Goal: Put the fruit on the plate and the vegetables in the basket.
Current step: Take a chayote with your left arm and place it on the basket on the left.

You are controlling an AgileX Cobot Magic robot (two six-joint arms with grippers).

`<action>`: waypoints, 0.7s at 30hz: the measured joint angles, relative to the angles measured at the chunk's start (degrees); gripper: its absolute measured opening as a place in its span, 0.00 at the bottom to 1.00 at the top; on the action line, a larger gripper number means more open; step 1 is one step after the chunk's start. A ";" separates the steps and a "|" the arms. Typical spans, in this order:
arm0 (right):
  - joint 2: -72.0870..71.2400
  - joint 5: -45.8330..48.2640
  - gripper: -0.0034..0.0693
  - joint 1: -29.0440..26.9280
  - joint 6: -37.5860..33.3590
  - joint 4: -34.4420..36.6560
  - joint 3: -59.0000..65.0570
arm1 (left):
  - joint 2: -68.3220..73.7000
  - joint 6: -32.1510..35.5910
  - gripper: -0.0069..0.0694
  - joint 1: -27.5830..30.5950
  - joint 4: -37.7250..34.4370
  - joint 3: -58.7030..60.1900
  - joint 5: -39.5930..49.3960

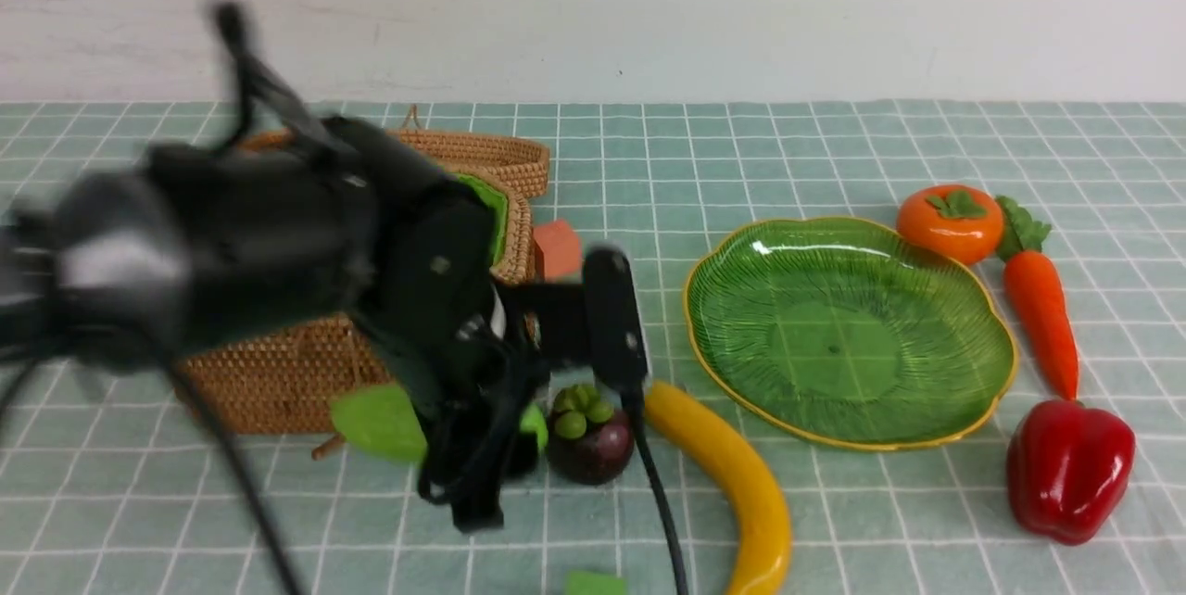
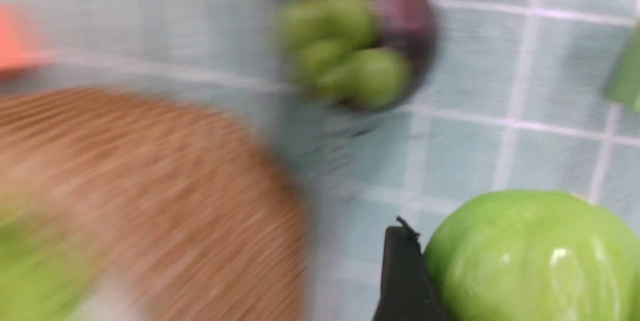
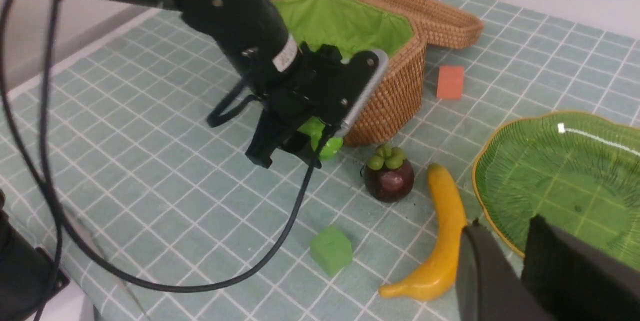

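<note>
Front view, plate (image 1: 834,345) as dial centre. We see the left tool (image 1: 482,474) gripping the green gourd (image 1: 380,424) beside the basket (image 1: 278,382), at nine o'clock. The right tool (image 3: 502,228) is partly open. On the surface (image 1: 889,530) we log the mangosteen (image 1: 593,449) at eight o'clock, banana (image 1: 741,484) at seven, persimmon (image 1: 952,226) at one, carrot (image 1: 1042,308) at three and red pepper (image 1: 1070,473) at four.
</note>
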 joint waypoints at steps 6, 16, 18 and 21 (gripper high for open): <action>0.00 -2.61 0.24 0.00 0.00 1.05 0.00 | -7.17 -6.99 0.64 4.10 19.66 0.00 -8.04; 0.00 -2.58 0.25 0.00 0.00 2.84 0.00 | 1.00 -7.95 0.64 15.13 24.86 0.16 -19.36; 0.00 -2.07 0.25 0.00 0.00 3.35 0.00 | 2.29 -7.95 0.64 15.38 24.86 0.21 -20.10; 0.00 -0.93 0.25 0.00 0.00 3.46 0.00 | 2.36 -8.82 0.64 15.38 24.86 0.21 -21.40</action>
